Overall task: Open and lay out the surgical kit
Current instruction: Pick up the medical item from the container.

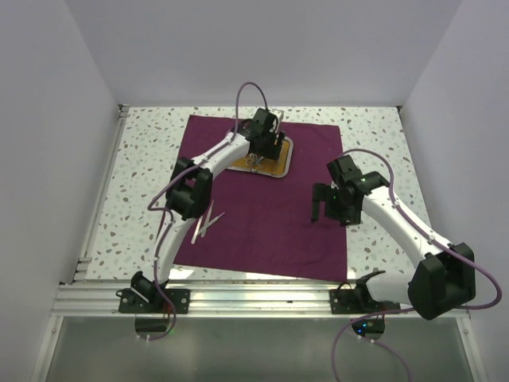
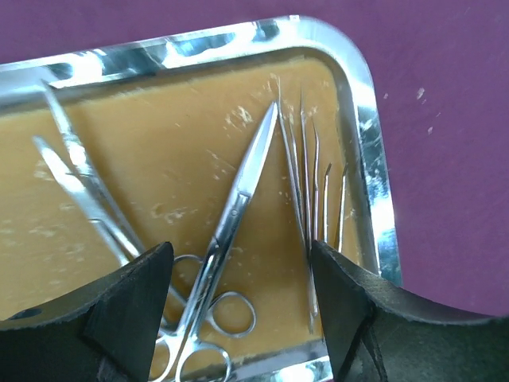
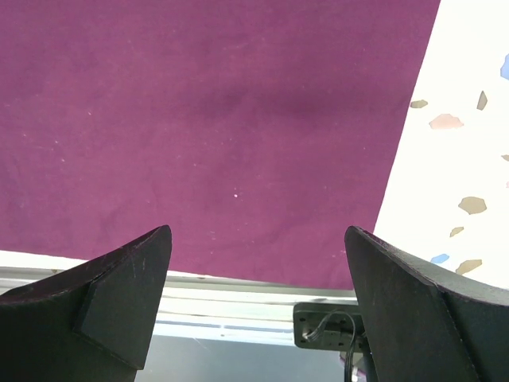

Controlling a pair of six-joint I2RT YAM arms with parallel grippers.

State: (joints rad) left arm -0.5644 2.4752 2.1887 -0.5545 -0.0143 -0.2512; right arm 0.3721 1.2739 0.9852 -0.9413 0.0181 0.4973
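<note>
Where the speckled tabletop point(image 1: 143, 159) carries the opened surgical kit, two arms stand over it.

1. Left arm point(image 1: 215, 155): stretched from the near edge towards the far edge, elbow raised over the cloth's left half, wrist turned down over the tray. Left gripper point(image 1: 266, 131) point(image 2: 238, 247): released, its jaws apart just above the tray floor, the scissors' shank between them. The tweezers lie at the inner face of one finger; contact cannot be told.
2. Right arm point(image 1: 398, 219): folded back from the near right corner, forearm lifted. Right gripper point(image 1: 326, 205) point(image 3: 258, 231): released, jaws spread wide, above bare cloth close to the cloth's right edge and gripping nothing.
3. Cloth wrap point(image 1: 270, 223): dark purple, spread flat across the middle of the tabletop, reaching its near edge.
4. Steel tray point(image 1: 280, 163) point(image 2: 366, 119): small, rectangular, with rounded corners, a bright rim and a scuffed amber-brown floor. It sits on the cloth by the cloth's far edge.
5. Scissors point(image 2: 238, 199): silver, ring-handled, blades together, lying aslant in the tray.
6. Second slim steel instrument point(image 2: 75, 171): in the tray's left part, blades parted.
7. Tweezers point(image 2: 306, 183): several fine points bunched by the tray's right wall, one pair hooked.
8. Loose silver pieces point(image 1: 207, 223): on the cloth near its left edge, too small to identify.
</note>
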